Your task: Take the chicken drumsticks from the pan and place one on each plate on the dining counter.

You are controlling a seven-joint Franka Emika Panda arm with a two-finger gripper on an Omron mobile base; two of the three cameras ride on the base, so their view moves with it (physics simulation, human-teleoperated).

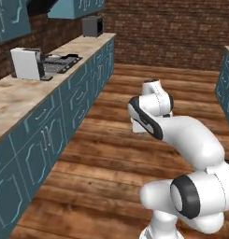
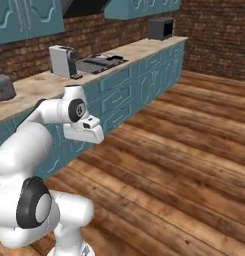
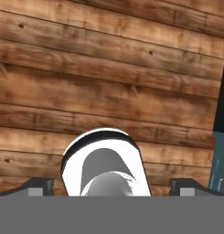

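Wooden floorboards (image 3: 109,77) are what my gripper (image 3: 109,186) looks down on: its two dark fingertips (image 3: 39,186) stand far apart at the bottom of the hand view, wide open with nothing between them. My arm is folded in close over the base, the hand (image 2: 84,129) tucked low and pointing at the floor, well apart from any counter. To my left runs the wall counter (image 1: 22,100) with its teal cabinet fronts and blotched beige top. On it, farther along, stands a white boxy appliance (image 1: 26,64), and just beyond that lies the black stovetop (image 1: 62,63), with dark shapes on it that are too small for me to tell as the pan or the drumsticks. A grey toaster (image 2: 3,86) sits on the nearer end in the right base view, and a dark microwave (image 1: 92,26) at the far end. At the right edge of the left base view a teal panel (image 1: 225,79) rises, perhaps the dining counter, though I can make out no plates. I judge the task barely begun: this is the approach, nothing picked. The next move calls for driving up to the stovetop, then unfolding the arm and bringing the open fingers down over one drumstick.
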